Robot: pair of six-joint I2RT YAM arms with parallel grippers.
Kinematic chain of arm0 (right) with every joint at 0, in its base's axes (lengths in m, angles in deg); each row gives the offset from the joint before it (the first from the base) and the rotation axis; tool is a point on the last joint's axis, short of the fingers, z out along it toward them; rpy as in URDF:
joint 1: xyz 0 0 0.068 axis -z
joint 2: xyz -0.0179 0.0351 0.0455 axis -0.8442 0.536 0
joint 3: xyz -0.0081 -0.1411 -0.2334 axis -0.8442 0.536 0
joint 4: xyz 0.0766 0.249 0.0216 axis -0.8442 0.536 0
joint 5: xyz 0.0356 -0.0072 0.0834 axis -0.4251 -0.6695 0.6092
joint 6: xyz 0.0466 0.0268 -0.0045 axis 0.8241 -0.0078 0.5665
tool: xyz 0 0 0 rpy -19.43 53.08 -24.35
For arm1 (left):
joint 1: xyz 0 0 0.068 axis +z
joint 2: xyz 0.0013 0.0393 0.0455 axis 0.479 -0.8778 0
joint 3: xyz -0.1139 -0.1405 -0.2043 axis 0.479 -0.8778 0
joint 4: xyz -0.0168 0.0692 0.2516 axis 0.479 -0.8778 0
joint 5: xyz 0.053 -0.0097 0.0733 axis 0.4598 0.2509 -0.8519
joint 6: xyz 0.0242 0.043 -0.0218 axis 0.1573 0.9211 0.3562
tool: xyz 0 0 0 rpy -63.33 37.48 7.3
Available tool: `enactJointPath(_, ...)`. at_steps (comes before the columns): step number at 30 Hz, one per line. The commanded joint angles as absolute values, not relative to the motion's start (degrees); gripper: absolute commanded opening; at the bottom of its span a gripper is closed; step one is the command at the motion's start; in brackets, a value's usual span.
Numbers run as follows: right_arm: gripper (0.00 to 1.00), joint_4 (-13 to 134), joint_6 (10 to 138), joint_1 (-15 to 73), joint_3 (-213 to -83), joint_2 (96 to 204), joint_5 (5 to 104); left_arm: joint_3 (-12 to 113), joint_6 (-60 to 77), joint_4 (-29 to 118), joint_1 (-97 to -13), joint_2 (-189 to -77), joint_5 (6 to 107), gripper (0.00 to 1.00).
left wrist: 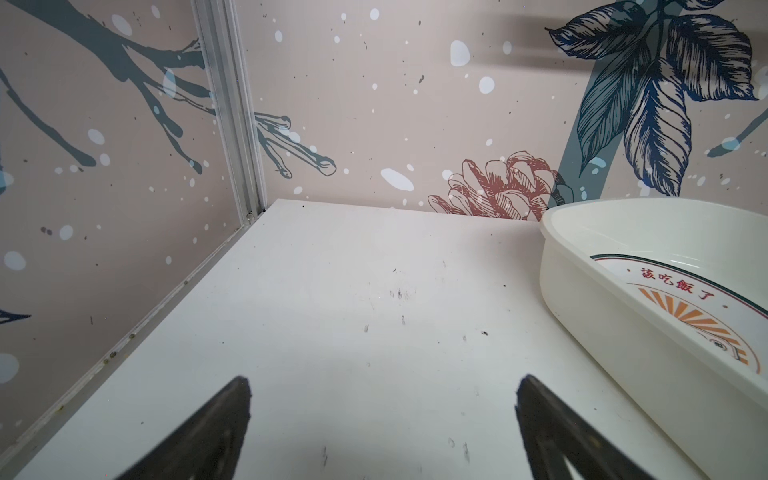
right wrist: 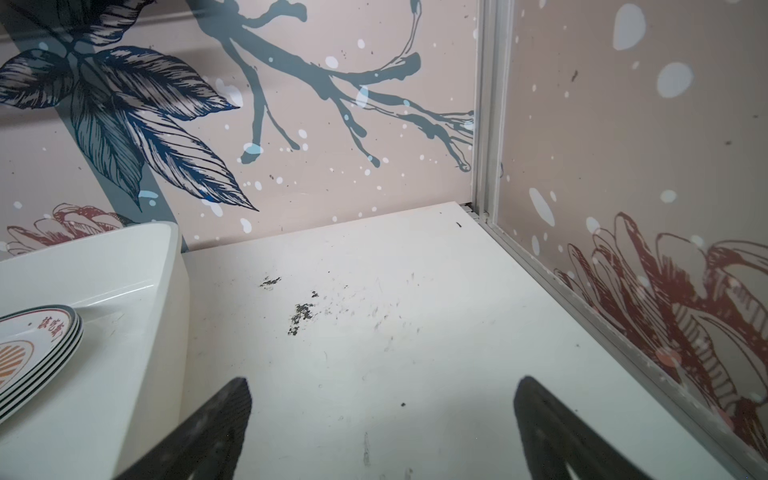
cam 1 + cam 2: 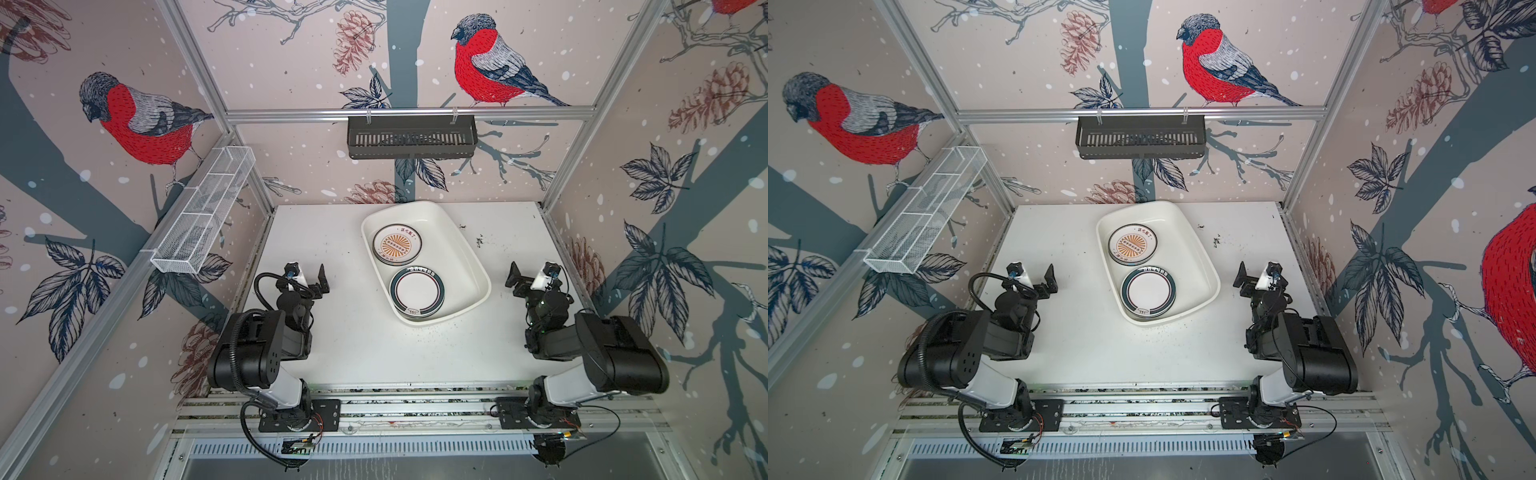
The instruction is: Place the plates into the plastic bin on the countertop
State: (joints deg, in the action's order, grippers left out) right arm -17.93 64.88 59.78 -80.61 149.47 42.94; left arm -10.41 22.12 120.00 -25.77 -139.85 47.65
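Observation:
The white plastic bin (image 3: 455, 249) (image 3: 1188, 247) lies on the countertop (image 3: 353, 345) (image 3: 1084, 345), toward the back and right of centre. Inside it is a stack of plates topped by an orange sunburst plate (image 3: 397, 244) (image 3: 1133, 245). Nearer the front is a plate with a dark lettered rim band (image 3: 417, 293) (image 3: 1149, 294). My left gripper (image 3: 309, 277) (image 3: 1038, 279) (image 1: 384, 379) hovers open and empty left of the bin. My right gripper (image 3: 528, 277) (image 3: 1254, 279) (image 2: 383, 379) hovers open and empty right of it. The wrist views catch the bin wall (image 1: 582, 299) (image 2: 124, 374) and sunburst plates (image 1: 685, 309) (image 2: 37, 345).
A black slotted basket (image 3: 411, 139) hangs on the back wall. A white wire-mesh basket (image 3: 205, 212) hangs on the left wall. Patterned walls enclose three sides. Dark specks (image 3: 480, 240) mark the countertop right of the bin. An aluminium rail (image 3: 415, 405) runs along the front.

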Motion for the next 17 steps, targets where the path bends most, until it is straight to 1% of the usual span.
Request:
enactJointPath(1, 0.99, -16.19, 62.78, 58.9, -81.29, 149.75, 39.06, -10.02, 22.91, 118.84, -25.82, -139.72, 49.09, 0.99)
enactJointPath(17, 1.0, -15.16, 61.38, 57.41, -82.04, 149.97, 37.1, -9.13, 23.83, 117.34, -25.98, -139.8, 50.66, 0.99)
